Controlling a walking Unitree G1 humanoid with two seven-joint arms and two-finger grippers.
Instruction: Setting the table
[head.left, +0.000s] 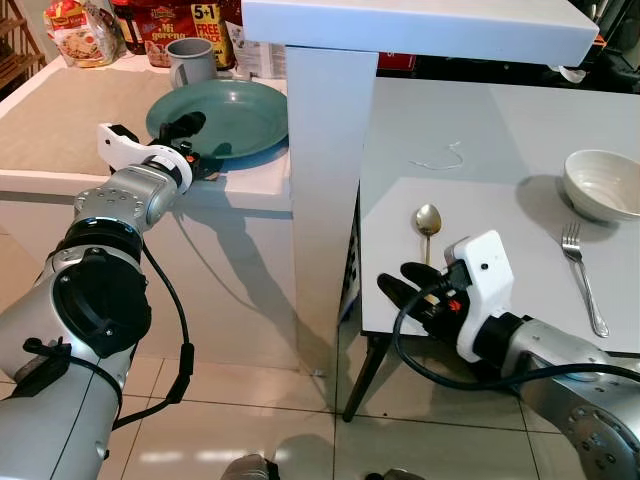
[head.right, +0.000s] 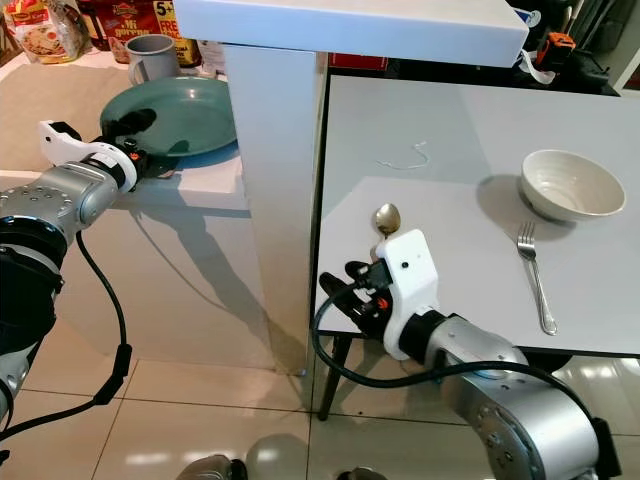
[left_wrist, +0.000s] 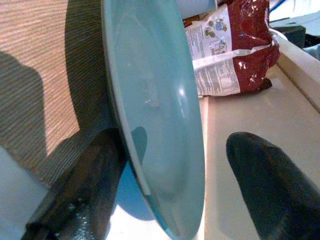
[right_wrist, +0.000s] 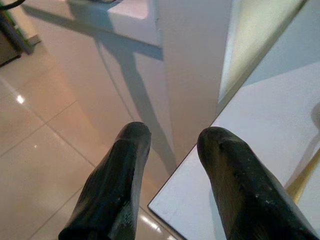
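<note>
The left arm reaches forward and up from the robot's left side, its silver forearm angled toward the beige tabletop (head.left: 60, 130) of the raised counter. The left hand (head.left: 190, 145) sits at the near rim of the round teal ceramic plate (head.left: 235, 115), which is near the counter's edge. In the left wrist view the two black fingers (left_wrist: 270, 190) straddle the plate's rim (left_wrist: 160, 150), one above and one below it, with a clear gap on the upper side (the hand is open around the edge rather than clamped on it).

The right arm is bent low in front of the robot, its white-cased wrist over the near edge of the white dining tabletop (head.left: 500, 140). The right hand (head.left: 405, 290) points toward the tabletop's near left corner, its fingers (right_wrist: 125, 175) parted and holding nothing; the wrist view looks past them to the tiled floor (right_wrist: 45, 150) and the corner of the tabletop.

On the white tabletop a gold-toned metal spoon (head.left: 428, 225) lies just beyond the right hand, bowl away from the robot. Farther right, a silver metal fork (head.left: 582, 275) lies with its tines pointing away, and a white ceramic bowl (head.left: 603, 183) stands just beyond it. A grey mug (head.left: 190, 62) and printed food packets (head.left: 85, 35) stand behind the plate. A white pillar (head.left: 325, 200) rises between the counter and the dining tabletop.
</note>
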